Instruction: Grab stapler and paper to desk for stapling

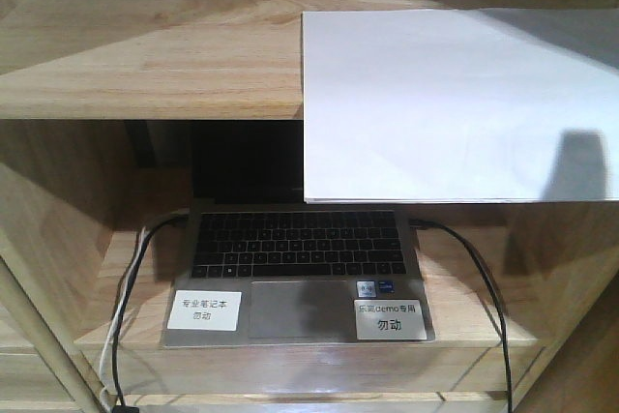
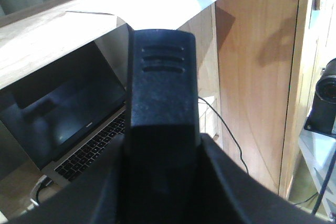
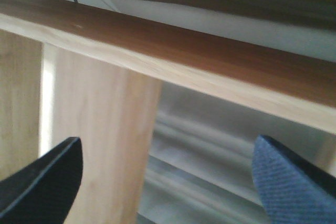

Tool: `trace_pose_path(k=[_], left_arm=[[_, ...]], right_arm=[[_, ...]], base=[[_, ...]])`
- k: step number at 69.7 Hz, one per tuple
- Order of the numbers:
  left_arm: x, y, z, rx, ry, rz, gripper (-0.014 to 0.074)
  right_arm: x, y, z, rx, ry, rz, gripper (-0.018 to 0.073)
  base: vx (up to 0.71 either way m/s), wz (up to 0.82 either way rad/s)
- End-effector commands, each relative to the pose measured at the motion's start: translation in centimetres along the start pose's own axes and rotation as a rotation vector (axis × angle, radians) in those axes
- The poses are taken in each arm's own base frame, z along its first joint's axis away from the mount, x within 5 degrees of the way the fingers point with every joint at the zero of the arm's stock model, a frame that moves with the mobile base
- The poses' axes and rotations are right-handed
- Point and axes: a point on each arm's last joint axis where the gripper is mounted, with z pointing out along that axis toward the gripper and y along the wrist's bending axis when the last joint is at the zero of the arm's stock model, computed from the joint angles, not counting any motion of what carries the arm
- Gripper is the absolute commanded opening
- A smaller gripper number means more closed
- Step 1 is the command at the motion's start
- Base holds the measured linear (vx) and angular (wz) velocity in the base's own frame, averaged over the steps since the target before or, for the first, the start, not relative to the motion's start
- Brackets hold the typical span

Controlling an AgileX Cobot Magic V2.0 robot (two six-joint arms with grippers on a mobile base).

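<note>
Paper [image 1: 435, 103] juts out above the open laptop [image 1: 300, 258], up ahead of the left tool [image 2: 164, 167] clamping the black stapler [image 2: 161, 77]; right tool [image 3: 168, 182] gapes wide.

Paper [image 1: 455, 103]: plain white, unmarked, one sheet or several, can't tell. It lies flat on the right half of the upper shelf [image 1: 145, 55], and its front part sticks out past the shelf edge, unsupported and sagging. Stapler [image 2: 161, 77]: black body, three short grooves near the far end, standing up between the fingers of the left pincer [image 2: 164, 182].
</note>
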Motion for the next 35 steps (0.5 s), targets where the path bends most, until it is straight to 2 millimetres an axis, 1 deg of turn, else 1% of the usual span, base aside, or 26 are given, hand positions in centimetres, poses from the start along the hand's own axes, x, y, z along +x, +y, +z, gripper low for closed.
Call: trace_pose_path(k=[1, 7, 12, 35], left_arm=[[-1.7, 0.3, -0.1, -0.013, -0.116, -0.011, -0.0006], [-1.7, 0.3, -0.1, -0.013, -0.116, -0.011, -0.0006], [-1.7, 0.3, -0.1, -0.013, -0.116, -0.011, -0.0006], [-1.7, 0.3, -0.1, -0.013, -0.116, -0.011, -0.0006]], right_arm=[[0.0, 0.2, -0.8, -0.077, -0.006, -0.005, 0.0605], [0.5, -0.7, -1.5, -0.073, 0.039, 0.014, 0.0602], [1.1, -1.4, -1.9, -0.074, 0.110, 0.028, 0.0601], [4.3, -4.1, -3.1, -0.062, 0.503, 0.103, 0.0594]], base=[[0.00, 0.00], [0.00, 0.00], [0.00, 0.00], [0.00, 0.00]])
